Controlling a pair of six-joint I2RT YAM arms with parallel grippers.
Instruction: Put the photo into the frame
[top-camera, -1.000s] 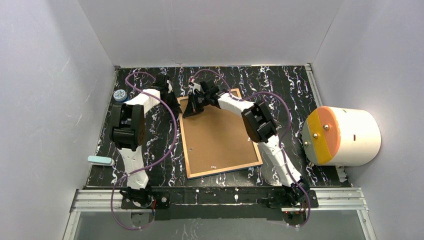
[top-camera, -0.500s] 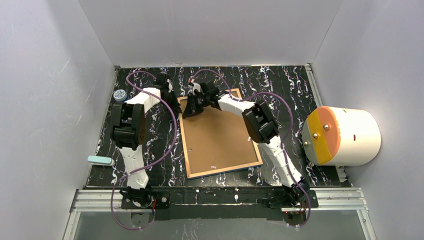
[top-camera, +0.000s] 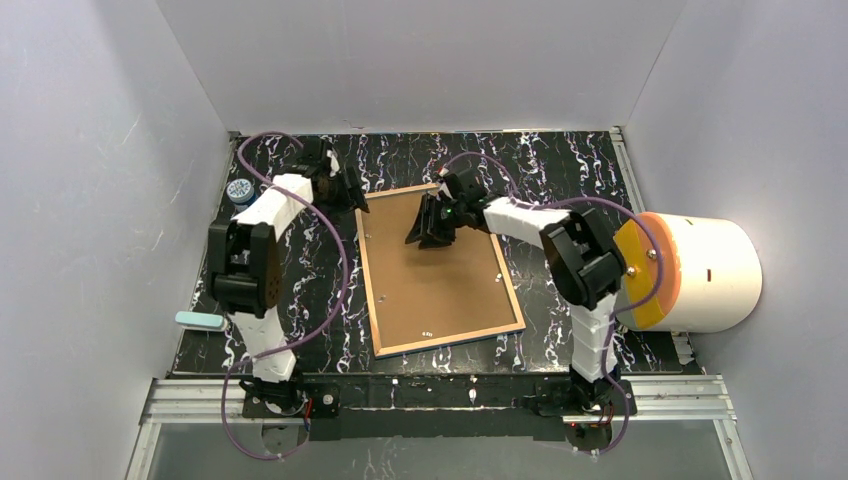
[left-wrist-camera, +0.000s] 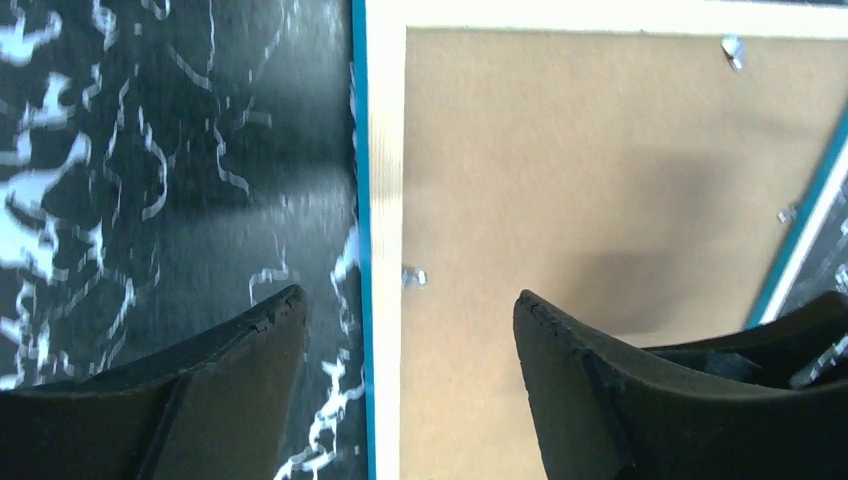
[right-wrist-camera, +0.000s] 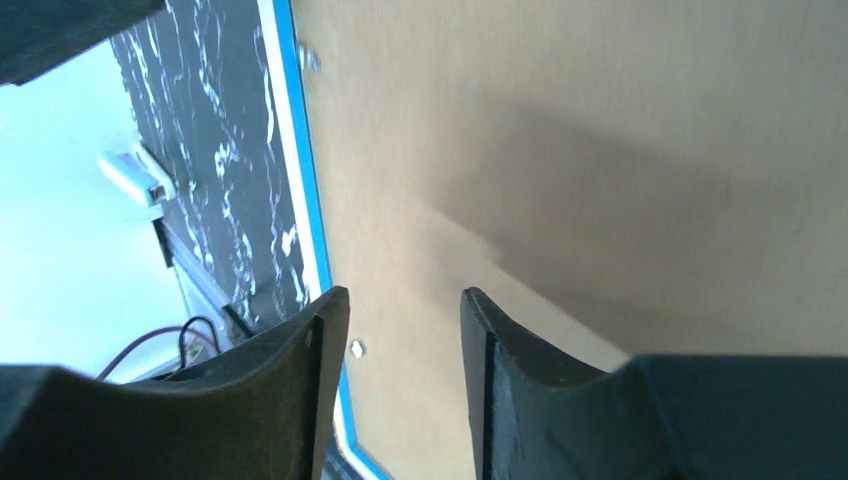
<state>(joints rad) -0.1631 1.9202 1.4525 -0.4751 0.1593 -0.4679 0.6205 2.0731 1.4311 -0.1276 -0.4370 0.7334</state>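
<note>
The frame (top-camera: 366, 270) lies face down on the black marbled table, its brown backing board (top-camera: 440, 285) facing up. The photo is hidden. My left gripper (top-camera: 345, 190) hangs at the frame's far left corner. In the left wrist view it (left-wrist-camera: 405, 300) is open, straddling the light wood rim (left-wrist-camera: 385, 150) with its blue edge, and holds nothing. My right gripper (top-camera: 430, 225) hovers over the far part of the board. In the right wrist view it (right-wrist-camera: 400, 300) is open above the board (right-wrist-camera: 600, 150), near the blue rim (right-wrist-camera: 300, 190), with nothing between its fingers.
A large white cylinder with an orange and yellow end (top-camera: 690, 272) lies at the table's right edge. A small round tin (top-camera: 239, 190) sits at the far left. A pale blue block (top-camera: 200, 320) lies at the near left. White walls enclose the table.
Both grippers have opened. The right gripper moved from the frame's far left corner rightwards over the backing board. The left gripper shifted slightly towards that corner.
</note>
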